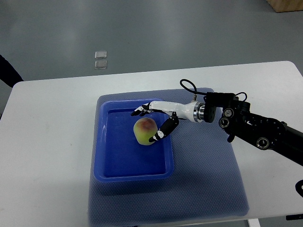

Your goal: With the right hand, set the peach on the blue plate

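I find the peach (145, 131) inside the blue plate (110, 165), a shallow rectangular tray, resting in its upper right part, near the right wall. The plate sits on a blue mat (208, 189) on the white table (47, 156).

My right hand (154, 124) reaches in from the right edge, over the plate's right rim. Its fingers (141, 111) arch over the far side of the peach while the thumb (163, 131) lies against its near right side, so the fruit lies between them, directly left of the palm. I judge the digits loosely cupped around the peach; whether they press on it or have just slackened I cannot tell. The peach is roundish, with no long axis to align.

The left arm is not in view.

I judge the placement essentially made; the coming move turns on spreading the fingers and drawing back rightward without rolling the fruit.
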Robot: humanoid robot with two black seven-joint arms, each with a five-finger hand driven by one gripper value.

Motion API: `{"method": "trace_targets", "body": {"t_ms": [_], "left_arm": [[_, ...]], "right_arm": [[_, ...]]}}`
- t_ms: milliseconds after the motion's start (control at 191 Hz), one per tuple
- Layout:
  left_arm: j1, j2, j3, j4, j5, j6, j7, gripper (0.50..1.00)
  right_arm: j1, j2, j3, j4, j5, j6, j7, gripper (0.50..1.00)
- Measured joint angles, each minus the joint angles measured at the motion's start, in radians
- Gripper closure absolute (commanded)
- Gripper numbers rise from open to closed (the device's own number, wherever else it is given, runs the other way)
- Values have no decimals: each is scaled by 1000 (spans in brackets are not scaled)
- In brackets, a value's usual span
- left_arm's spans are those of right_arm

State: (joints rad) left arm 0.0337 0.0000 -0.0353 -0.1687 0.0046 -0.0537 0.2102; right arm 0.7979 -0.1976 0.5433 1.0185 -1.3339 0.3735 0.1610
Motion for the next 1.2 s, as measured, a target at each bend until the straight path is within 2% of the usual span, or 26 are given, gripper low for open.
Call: {"method": "trace_targets", "body": {"t_ms": [173, 425, 640, 945, 1202], "left_arm": [[0, 0, 0, 0, 0, 0, 0, 500], [0, 0, 0, 0, 0, 0, 0, 500], [0, 0, 0, 0, 0, 0, 0, 500], [0, 0, 0, 0, 0, 0, 0, 500], [0, 0, 0, 0, 0, 0, 0, 500]], "right_arm": [[-2, -3, 14, 0, 29, 26, 0, 570], [5, -50, 48, -3, 256, 69, -3, 570], [10, -83, 86, -36, 504, 105, -58, 570], [8, -148, 84, -160, 825, 117, -89, 570], [-2, -156, 82, -305, 1111, 208, -105, 570]]}}
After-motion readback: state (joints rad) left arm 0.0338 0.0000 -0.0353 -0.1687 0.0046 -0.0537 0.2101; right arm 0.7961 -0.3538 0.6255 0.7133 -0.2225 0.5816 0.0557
